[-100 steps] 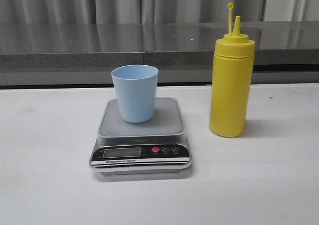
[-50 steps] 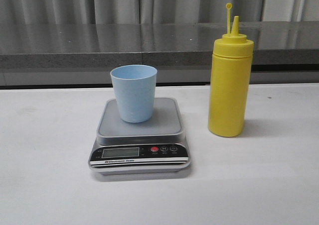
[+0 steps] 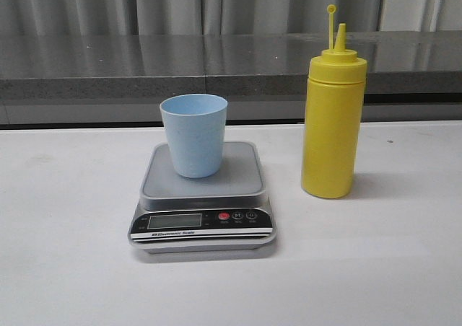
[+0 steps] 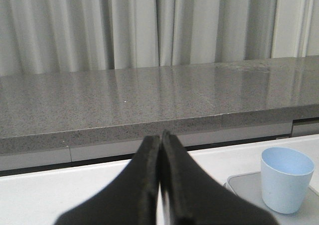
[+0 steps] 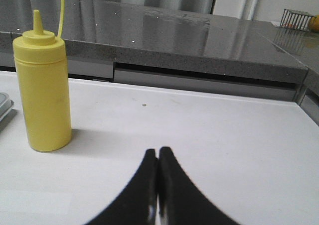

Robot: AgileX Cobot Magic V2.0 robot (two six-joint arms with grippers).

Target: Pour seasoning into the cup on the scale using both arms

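We note the left tool [image 4: 160,185] closed, its two black fingers pressed together with nothing between them, held above the white counter [image 3: 65,268] on the left side, well apart from the cup. Right of it, we log the silver-grey scale [image 3: 203,207] lying flat on the counter, black panel facing near. The light blue cup [image 3: 193,135] stands upright on the scale's platform, toward its far left part; we see no contents. Further right, apart from the scale, the yellow seasoning [image 3: 332,109] bottle stands upright on the counter, nozzle uncapped, tethered cap sticking up beside it. Rightmost, the right tool [image 5: 158,185] is closed and empty, well above bare counter, clear of the bottle.
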